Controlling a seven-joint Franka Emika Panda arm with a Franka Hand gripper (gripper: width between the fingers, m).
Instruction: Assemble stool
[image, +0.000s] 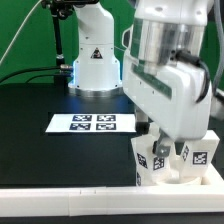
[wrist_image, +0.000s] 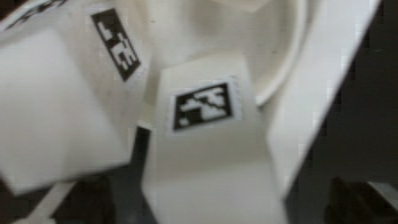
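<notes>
Pincer: lowered among the tagged white stool parts at 4 o'clock in the exterior view; open. Wrist view: tagged block leg close up, beside a curved white rim. Marker board: flat on the black table, at 9 o'clock from the stool parts.

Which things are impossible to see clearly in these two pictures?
- Hand, exterior view: fingertips blurred in front of the tagged stool parts; open.
- Seat, exterior view: partly hidden by the legs and the white rail.
- Wrist view: the white tagged leg is blurred and too close; its ends are cut off.
</notes>
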